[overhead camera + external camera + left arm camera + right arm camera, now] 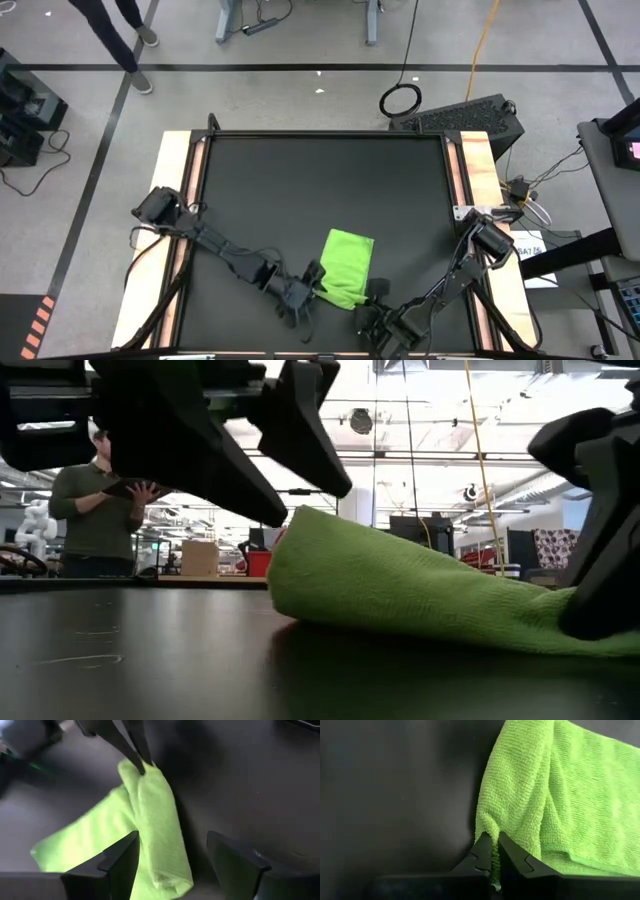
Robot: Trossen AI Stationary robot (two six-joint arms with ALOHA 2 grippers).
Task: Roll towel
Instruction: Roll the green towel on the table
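The lime-green towel (346, 266) lies on the black table top near its front edge, with one long side folded over into a loose roll (155, 815). My right gripper (493, 852) is shut on the towel's near right end; it also shows in the high view (373, 297). My left gripper (308, 287) stands open at the towel's near left side. In the left wrist view its fingers (120, 862) straddle the rolled part (172, 865). I cannot tell whether they touch it. My right gripper pinches the end of the towel's folded edge (491, 836) between its two fingers, where the cloth is bunched into several layers. The fingers slant down from the table's near right side. The held end is down at the table top; the left end stands higher.
Wooden strips (176, 190) border the black top (320, 190), which stretches toward the far edge. A person (100, 510) stands beyond the table, holding a tablet. The same person's legs (125, 45) show on the floor at the far left.
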